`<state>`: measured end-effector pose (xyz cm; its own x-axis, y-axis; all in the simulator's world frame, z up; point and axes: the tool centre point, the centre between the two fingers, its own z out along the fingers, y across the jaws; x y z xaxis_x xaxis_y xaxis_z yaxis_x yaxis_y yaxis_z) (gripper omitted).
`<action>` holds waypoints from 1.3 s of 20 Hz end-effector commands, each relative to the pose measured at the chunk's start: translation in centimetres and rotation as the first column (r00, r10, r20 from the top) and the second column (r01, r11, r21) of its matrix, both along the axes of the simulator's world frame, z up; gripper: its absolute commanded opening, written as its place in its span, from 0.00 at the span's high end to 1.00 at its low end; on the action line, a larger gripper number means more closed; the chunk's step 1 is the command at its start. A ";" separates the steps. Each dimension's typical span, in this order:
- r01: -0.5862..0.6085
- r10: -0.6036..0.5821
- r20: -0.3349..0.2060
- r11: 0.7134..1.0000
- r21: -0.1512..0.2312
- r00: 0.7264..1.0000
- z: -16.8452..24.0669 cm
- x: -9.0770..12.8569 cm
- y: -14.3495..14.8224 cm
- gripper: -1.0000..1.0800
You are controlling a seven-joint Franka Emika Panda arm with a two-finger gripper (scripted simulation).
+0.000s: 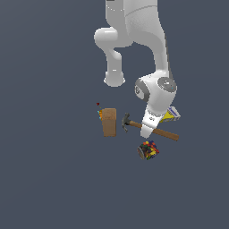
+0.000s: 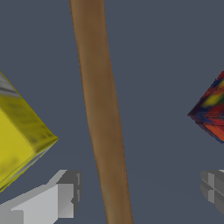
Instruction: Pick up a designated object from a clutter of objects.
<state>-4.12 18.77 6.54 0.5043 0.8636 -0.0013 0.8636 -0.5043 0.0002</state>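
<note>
Over the middle of the brown handle of the hammer [image 1: 150, 129], claw [image 2: 135, 192] spread wide, one finger [image 2: 61, 194] on each side, not yet touching wood. Hammer flat on the table [image 1: 53, 179], dark head toward 9 o'clock, handle end toward 4 o'clock. Likely trouble: a mid-handle grip, heavy head tipping down on the lift; also fingers nudging the yellow-and-white box [image 2: 19, 140] just beside the handle. Jar [image 1: 148, 150] of multicoloured pieces at 6 o'clock from the handle, lying tilted. Tan box [image 1: 109, 121] upright at 9 o'clock, contents unseen
</note>
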 end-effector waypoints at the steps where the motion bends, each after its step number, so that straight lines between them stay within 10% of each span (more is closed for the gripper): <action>1: 0.000 0.000 -0.001 1.000 0.000 1.000 -0.5 0.0 0.0 0.04; 15: -0.006 0.006 0.000 1.000 0.001 1.000 -4.9 -0.1 0.1 0.04; 16: -0.006 0.006 0.000 1.000 0.001 1.000 -4.9 -0.1 0.1 1.00; 26: -0.002 0.002 0.020 1.000 0.005 1.000 -3.8 0.5 0.1 1.00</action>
<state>-3.66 18.97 2.70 0.5011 0.8653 0.0131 0.8651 -0.5013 0.0147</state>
